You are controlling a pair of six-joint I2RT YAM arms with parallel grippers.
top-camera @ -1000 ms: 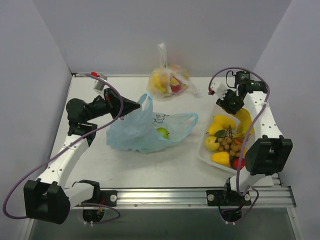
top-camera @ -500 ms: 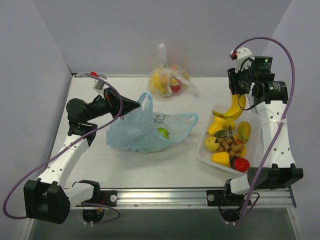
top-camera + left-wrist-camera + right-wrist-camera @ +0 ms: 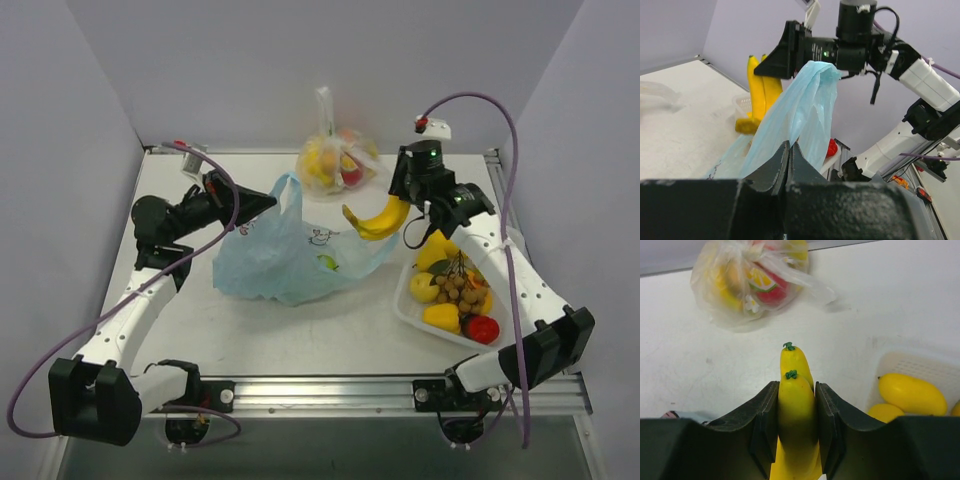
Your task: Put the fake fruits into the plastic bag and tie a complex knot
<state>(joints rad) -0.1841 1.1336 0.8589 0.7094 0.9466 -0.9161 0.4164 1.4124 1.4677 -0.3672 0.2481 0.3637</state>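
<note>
The light-blue plastic bag lies mid-table with a green apple inside. My left gripper is shut on one handle loop of the bag and holds it raised. My right gripper is shut on a yellow banana pair, held in the air over the bag's right handle; the bananas show between its fingers in the right wrist view. More fake fruits, lemons, a brown grape cluster and a red one, lie in the white tray. No knot shows in the blue bag.
A clear colourless bag of fruit with a twisted neck stands at the back centre; it also shows in the right wrist view. Walls close in the table at the left, back and right.
My right gripper lifted the bananas out of the tray and carried them left, to over the bag. My left gripper kept the bag handle raised.
</note>
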